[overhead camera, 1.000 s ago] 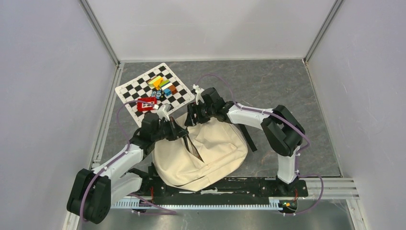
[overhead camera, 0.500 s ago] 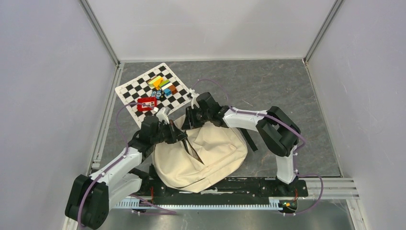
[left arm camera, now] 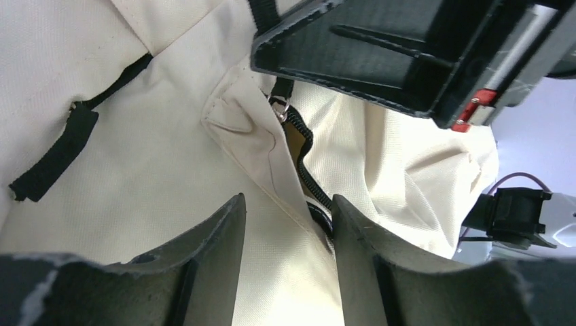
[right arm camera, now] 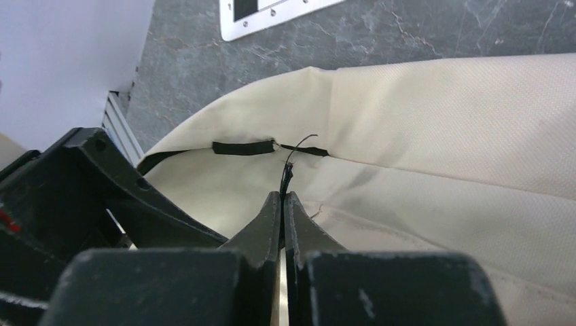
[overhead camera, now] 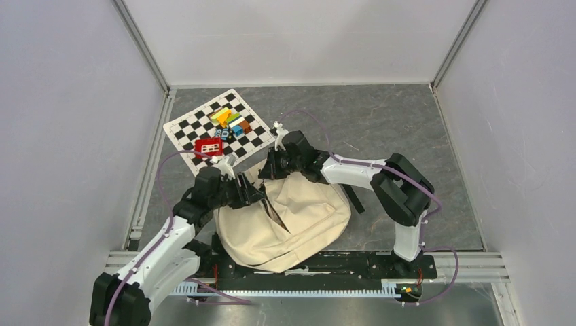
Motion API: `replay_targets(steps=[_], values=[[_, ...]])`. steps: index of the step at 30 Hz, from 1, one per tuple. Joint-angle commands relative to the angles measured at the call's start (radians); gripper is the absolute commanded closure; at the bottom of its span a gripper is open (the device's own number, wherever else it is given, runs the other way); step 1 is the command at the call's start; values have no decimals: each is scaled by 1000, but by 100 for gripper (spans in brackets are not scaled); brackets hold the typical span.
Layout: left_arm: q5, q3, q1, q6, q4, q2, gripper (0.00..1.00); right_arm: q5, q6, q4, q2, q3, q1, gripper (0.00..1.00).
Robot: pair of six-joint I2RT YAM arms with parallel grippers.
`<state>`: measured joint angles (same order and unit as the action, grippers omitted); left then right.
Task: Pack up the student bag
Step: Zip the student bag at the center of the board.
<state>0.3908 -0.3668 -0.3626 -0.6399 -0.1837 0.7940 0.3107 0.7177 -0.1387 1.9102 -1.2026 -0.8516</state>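
- Student bag (overhead camera: 299, 221): the cream canvas backpack lies flat at the lower centre of the overhead view, just above the arm bases. A dark slit of opening runs along its left half.
- Right gripper (right arm camera: 282, 198): its fingers are pressed together on a thin black pull tab (right arm camera: 286, 178) at the bag's upper edge. This grip is judged to serve for drawing the zipper along.
- Left gripper (left arm camera: 285, 210): its fingers stand apart over the canvas flap, with the zipper (left arm camera: 307, 163) just inside the right-hand finger. Nothing is clamped, and the placement suggests it is there to brace the fabric while the other arm pulls.
- Checkerboard mat (overhead camera: 193, 128): it sits in the upper left of the overhead view and carries coloured blocks (overhead camera: 231, 121) and a red object (overhead camera: 209, 145). These lie apart from the bag and look like the things waiting to be packed, so the task is judged to be at an early step.
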Motion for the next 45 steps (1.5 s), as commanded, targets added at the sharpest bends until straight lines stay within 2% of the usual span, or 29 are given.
replay_targets(steps=[1, 5, 10, 12, 23, 27, 32, 37, 39, 41, 43, 45], values=[[-50, -100, -5, -71, -159, -31, 44, -34, 17, -108, -98, 36, 5, 98], [-93, -147, -1, -98, -199, -57, 42, -34, 12, -142, -128, 66, 9, 98], [-158, -192, 15, -86, -227, -71, 33, -24, -13, -162, -164, 90, 9, 100], [-168, -204, 29, -87, -229, -51, 32, -32, -18, -174, -193, 114, 9, 100], [-181, -165, 48, -226, 18, 43, 27, -54, -7, -287, -326, 330, 2, 100], [-142, -189, 49, -153, 54, 132, 23, -39, 5, -327, -332, 373, -12, 100], [-96, -248, 47, -16, 0, 250, 19, -40, 5, -356, -343, 393, -23, 100], [-91, -252, 47, 68, 10, 272, 14, -26, 1, -364, -336, 385, -27, 100], [-95, -244, 47, 88, 25, 280, 16, -22, 3, -370, -337, 385, -27, 100], [-87, -242, 47, 110, 31, 300, 24, -19, 7, -378, -339, 386, -27, 100], [-29, -235, 47, 137, 61, 314, 28, -17, 8, -380, -342, 385, -27, 100], [56, -217, 47, 144, 124, 321, 27, -16, 9, -379, -344, 387, -27, 100]])
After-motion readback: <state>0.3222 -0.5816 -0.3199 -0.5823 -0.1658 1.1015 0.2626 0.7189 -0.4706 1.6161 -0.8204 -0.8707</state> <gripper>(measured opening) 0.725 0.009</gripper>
